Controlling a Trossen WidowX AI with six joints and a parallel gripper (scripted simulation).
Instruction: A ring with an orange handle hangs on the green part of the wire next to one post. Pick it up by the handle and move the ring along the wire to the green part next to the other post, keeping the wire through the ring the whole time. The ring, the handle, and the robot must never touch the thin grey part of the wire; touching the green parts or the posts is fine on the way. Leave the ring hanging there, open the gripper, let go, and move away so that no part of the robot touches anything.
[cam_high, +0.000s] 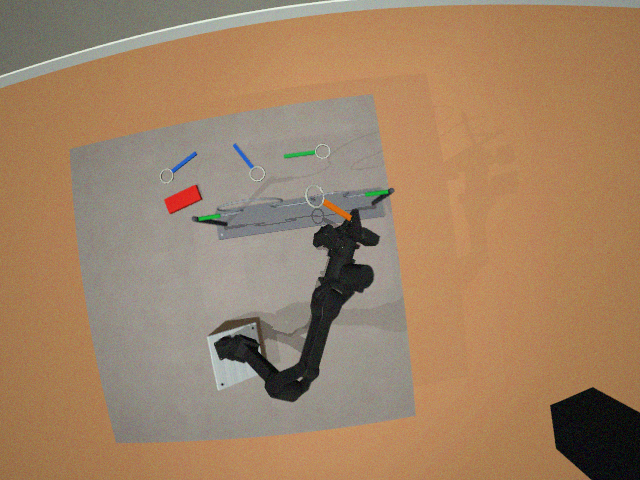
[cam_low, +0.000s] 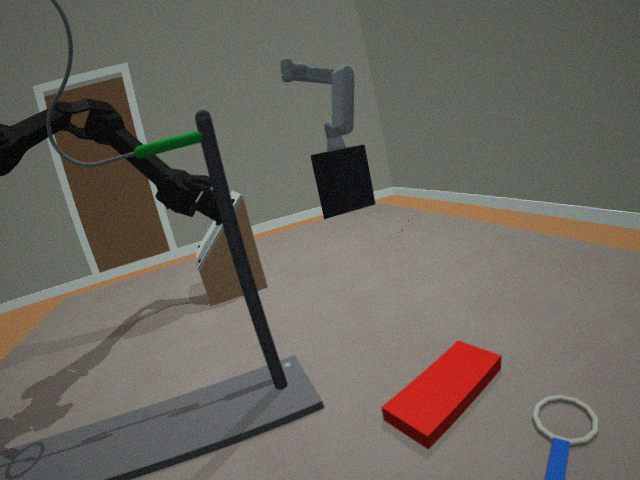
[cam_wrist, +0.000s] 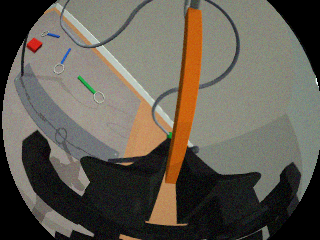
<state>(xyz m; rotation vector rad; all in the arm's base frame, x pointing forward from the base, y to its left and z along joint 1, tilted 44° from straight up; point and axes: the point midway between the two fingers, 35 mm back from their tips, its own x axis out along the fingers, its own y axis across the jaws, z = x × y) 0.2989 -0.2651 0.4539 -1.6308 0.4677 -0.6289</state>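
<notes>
My gripper (cam_high: 353, 218) (cam_wrist: 172, 143) is shut on the orange handle (cam_high: 337, 209) (cam_wrist: 189, 75). The pale ring (cam_high: 306, 196) is between the posts, nearer the right one, at the thin grey wire (cam_low: 70, 51) (cam_wrist: 237, 47). In the top view the ring looks wide open and the wire seems to cross it; clearance cannot be told. The ring is outside the exterior view and mostly cut off in the wrist view. The left green part (cam_high: 209, 217) (cam_low: 168, 144) joins the left post (cam_high: 211, 222) (cam_low: 241, 258); the right green part (cam_high: 376, 193) joins the right post (cam_high: 381, 197).
The grey base plate (cam_high: 258, 227) (cam_low: 170, 428) lies under the wire. Behind it lie a red block (cam_high: 183, 198) (cam_low: 444, 392) (cam_wrist: 34, 45), two blue-handled rings and a green-handled ring (cam_high: 299, 153) (cam_wrist: 86, 85). The wire has tall loops beside the handle in the wrist view.
</notes>
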